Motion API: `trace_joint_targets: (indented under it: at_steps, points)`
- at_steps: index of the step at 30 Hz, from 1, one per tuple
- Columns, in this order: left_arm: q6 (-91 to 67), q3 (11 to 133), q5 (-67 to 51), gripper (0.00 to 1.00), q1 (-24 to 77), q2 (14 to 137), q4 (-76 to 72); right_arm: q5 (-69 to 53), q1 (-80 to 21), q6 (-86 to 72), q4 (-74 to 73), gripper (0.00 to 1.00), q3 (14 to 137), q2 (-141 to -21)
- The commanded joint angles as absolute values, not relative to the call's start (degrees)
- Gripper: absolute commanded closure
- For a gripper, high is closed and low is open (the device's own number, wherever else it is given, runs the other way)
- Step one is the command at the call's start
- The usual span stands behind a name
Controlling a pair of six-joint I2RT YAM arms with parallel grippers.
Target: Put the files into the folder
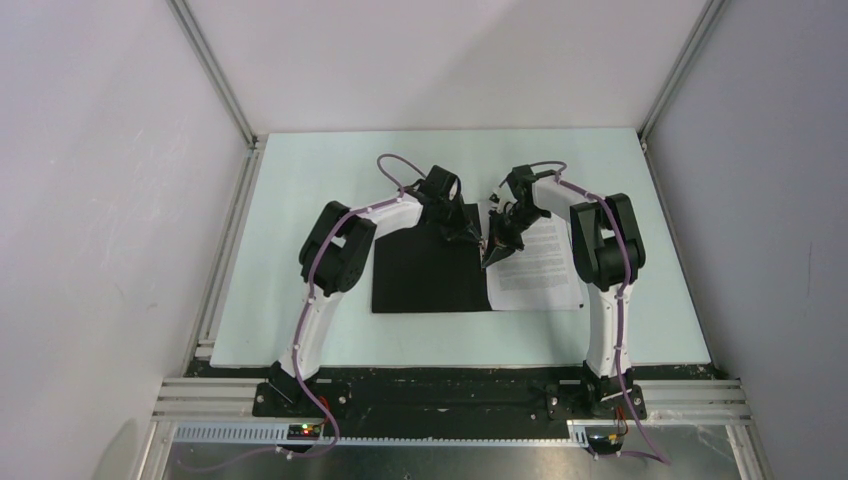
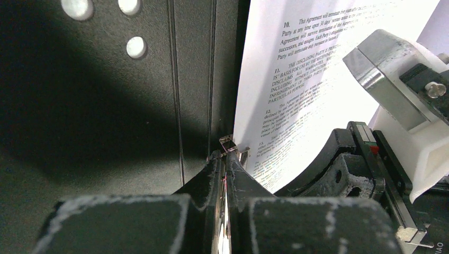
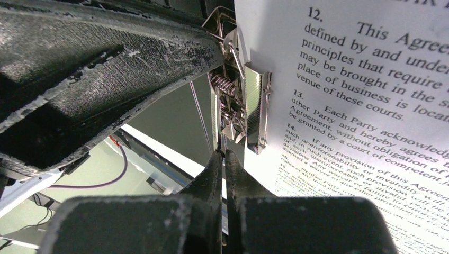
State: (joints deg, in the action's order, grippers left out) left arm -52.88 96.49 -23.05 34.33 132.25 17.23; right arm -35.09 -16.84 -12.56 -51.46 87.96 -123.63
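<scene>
White printed sheets (image 1: 540,262) lay flat on the right half of the open folder (image 1: 425,275), its black inside facing up on the pale bench (image 1: 300,190). A metal clip (image 3: 249,103) sat at their left edge. The left claw (image 2: 226,159) pinched the clip's tab. The right claw (image 3: 223,161) was closed tight just beside it.

There are two arms, the left arm (image 1: 335,250) at centre left of the top view and the right arm (image 1: 605,245) at centre right. They carry two grippers, the left gripper (image 2: 226,161) and the right gripper (image 3: 223,159). There is one table (image 1: 320,160) and one folder (image 1: 425,275) at frame centre. Of the files (image 1: 540,265), one printed sheet shows; any beneath cannot be counted. There is one metal clip (image 3: 241,100). Three white rivets (image 2: 136,46) dot the upper left of the left wrist view.
</scene>
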Motion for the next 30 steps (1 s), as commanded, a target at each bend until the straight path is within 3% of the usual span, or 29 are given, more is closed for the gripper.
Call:
trace_joint_targets:
  at_steps: [1, 30]
  points:
    - [-52.4, 94.0, -21.3, 0.93, 33.2, 132.0, 22.3, -18.1, -17.6, -10.0, -51.8, 1.0, 86.3, -129.2]
    - [-55.3, 95.1, -24.7, 0.94, 31.9, 133.8, 22.3, -11.2, -21.9, -8.2, -53.9, 1.0, 87.6, -130.4]
